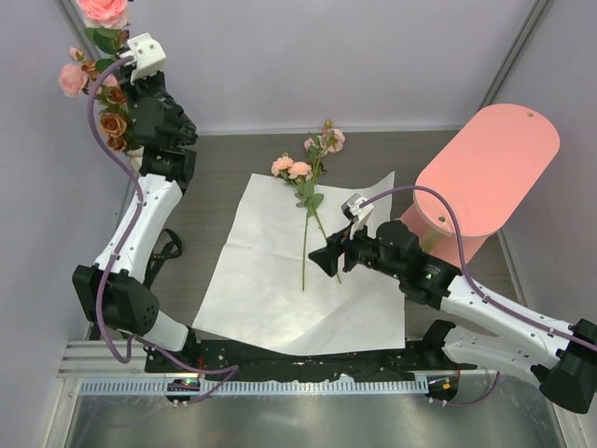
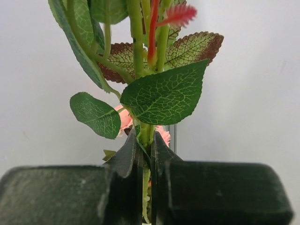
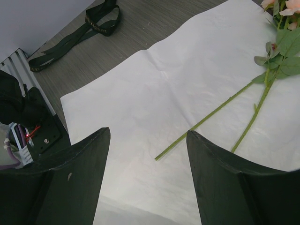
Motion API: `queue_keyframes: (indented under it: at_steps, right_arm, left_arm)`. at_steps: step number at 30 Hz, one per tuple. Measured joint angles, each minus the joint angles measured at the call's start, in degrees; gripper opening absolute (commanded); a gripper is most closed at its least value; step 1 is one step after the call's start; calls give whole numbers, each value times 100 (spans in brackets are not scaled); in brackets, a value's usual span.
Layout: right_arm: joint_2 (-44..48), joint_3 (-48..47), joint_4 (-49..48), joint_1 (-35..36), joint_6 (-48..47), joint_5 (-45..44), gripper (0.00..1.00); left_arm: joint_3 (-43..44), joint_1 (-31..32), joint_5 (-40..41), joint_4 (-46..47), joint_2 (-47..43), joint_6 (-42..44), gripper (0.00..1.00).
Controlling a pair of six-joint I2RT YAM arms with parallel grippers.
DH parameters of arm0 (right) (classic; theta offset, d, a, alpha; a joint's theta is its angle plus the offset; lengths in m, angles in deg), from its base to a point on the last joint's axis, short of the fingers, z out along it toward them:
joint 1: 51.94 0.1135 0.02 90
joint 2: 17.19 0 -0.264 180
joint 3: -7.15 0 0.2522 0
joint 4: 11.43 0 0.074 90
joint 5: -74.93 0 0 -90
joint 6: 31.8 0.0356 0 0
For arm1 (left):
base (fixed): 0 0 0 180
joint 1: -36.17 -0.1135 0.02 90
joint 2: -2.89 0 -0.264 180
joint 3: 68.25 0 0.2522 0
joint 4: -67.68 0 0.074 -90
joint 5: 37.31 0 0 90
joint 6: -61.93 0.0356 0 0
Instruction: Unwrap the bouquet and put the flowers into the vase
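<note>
Flowers (image 1: pixel 305 233), two, lie on paper (image 1: pixel 266 289); left hand (image 2: pixel 144 138) clenches a bunch (image 2: pixel 161 96), right hand (image 3: pixel 147 133) gapes.

1. My left arm (image 1: pixel 149 215) reaches up into the far left corner, wrist raised high.
2. My left tool (image 2: pixel 145 150) is clamped tight on the flowers (image 2: pixel 161 96), fingers nearly meeting.
3. My right arm (image 1: pixel 504 313) stretches low toward the middle, forearm nearly level.
4. My right tool (image 3: pixel 147 133) hangs with jaws spread wide, gripping nothing.

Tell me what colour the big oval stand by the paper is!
The oval stand is salmon pink. The top external view shows it best.
</note>
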Motion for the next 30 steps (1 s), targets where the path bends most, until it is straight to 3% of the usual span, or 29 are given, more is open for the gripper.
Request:
queue_keyframes:
  at_steps: [22,30]
  right_arm:
    - [0,0,35,0,0,-2,72]
    - [-2,0,87,0,0,-2,72]
  left_arm:
    - [-713,-129,1054,863,791,-22,0]
    - [-1014,-378,1331,898,802,-487,6]
